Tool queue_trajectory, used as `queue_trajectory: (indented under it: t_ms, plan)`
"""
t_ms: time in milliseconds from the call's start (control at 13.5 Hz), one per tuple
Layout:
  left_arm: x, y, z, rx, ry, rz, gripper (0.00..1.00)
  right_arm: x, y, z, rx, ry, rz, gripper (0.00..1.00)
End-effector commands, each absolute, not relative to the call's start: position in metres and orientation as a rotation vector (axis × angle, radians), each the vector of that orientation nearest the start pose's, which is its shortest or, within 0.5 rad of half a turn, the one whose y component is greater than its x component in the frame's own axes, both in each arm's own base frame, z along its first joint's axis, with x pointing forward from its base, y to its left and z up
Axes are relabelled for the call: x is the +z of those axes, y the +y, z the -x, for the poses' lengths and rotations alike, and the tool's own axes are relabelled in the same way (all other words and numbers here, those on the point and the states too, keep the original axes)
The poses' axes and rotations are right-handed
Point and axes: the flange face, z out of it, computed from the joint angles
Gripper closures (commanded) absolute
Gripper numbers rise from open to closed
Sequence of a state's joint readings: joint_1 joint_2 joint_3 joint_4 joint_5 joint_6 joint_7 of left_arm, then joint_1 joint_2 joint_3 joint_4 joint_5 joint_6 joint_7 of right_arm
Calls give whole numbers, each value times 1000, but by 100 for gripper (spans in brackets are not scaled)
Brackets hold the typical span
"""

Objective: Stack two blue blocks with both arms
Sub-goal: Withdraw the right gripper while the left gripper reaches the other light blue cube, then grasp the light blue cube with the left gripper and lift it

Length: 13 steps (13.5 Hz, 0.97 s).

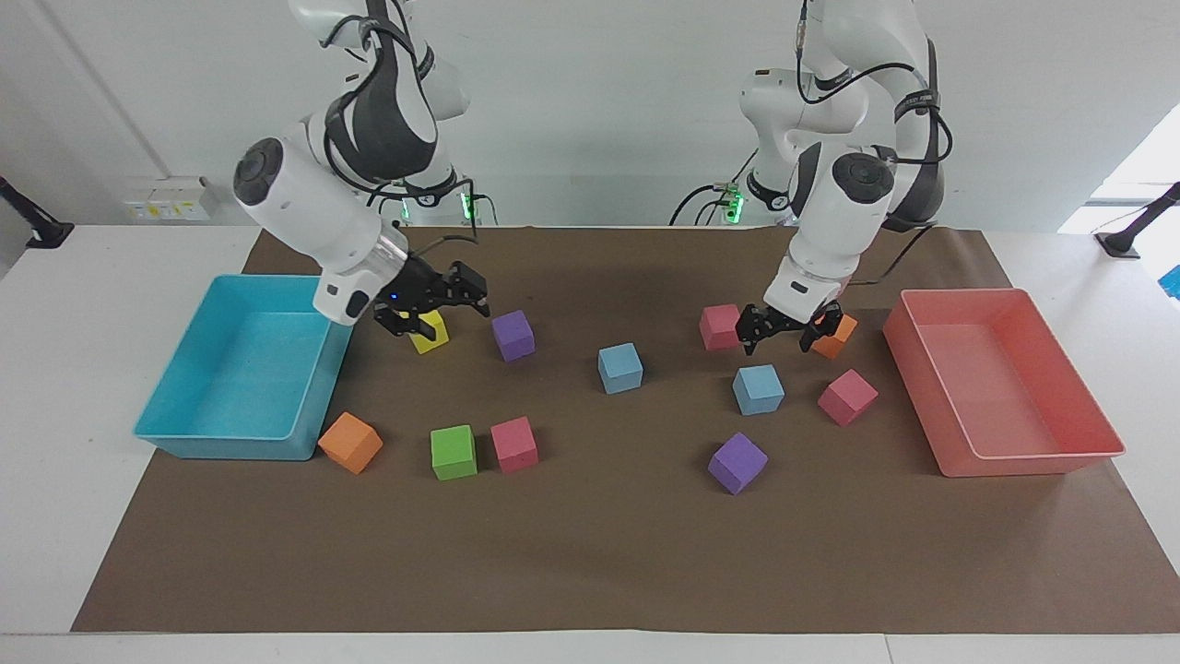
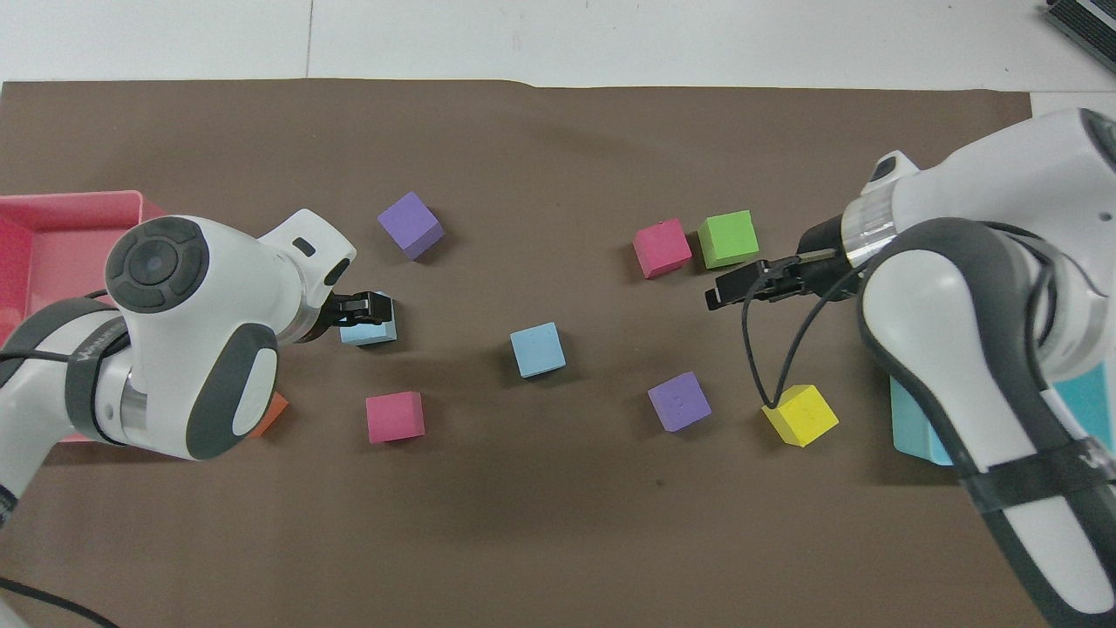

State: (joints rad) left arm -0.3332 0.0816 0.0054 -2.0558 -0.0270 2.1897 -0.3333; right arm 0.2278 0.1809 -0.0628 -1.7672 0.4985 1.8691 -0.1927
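Two light-blue blocks lie on the brown mat. One (image 1: pixel 619 367) is near the middle and also shows in the overhead view (image 2: pixel 537 349). The other (image 1: pixel 758 388) lies toward the left arm's end; the overhead view (image 2: pixel 373 331) shows it partly covered. My left gripper (image 1: pixel 782 337) is open and empty. It hangs low between a pink cube (image 1: pixel 720 326) and an orange cube (image 1: pixel 837 339), over the edge of that second blue block (image 2: pixel 370 307). My right gripper (image 1: pixel 441 312) is open and empty, over bare mat near a green cube (image 1: pixel 430 339).
A cyan tray (image 1: pixel 230 441) stands at the right arm's end and a pink tray (image 1: pixel 1032 461) at the left arm's end. Purple cubes (image 1: pixel 513 334) (image 1: pixel 737 462), a green cube (image 1: pixel 454 452), pink cubes (image 1: pixel 513 444) (image 1: pixel 846 397) and an orange cube (image 1: pixel 350 442) are scattered on the mat.
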Motion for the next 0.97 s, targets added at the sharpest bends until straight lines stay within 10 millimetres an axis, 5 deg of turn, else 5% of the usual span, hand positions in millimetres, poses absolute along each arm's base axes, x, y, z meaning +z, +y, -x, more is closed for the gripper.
queue_trajectory:
  t_ms: [0, 74, 149, 891]
  plan:
    - [377, -190, -542, -89, -53, 3180, 0, 431, 185, -594, 84, -295, 2619, 59]
    - [367, -192, -544, -91, -52, 3180, 0, 420, 192, -596, 90, -296, 2624, 87]
    - [359, -194, -545, -98, -47, 3181, 0, 412, 204, -594, 112, -298, 2625, 100]
    - [336, -189, -551, -144, -59, 3186, 0, 330, 225, -595, 178, -358, 2478, 100]
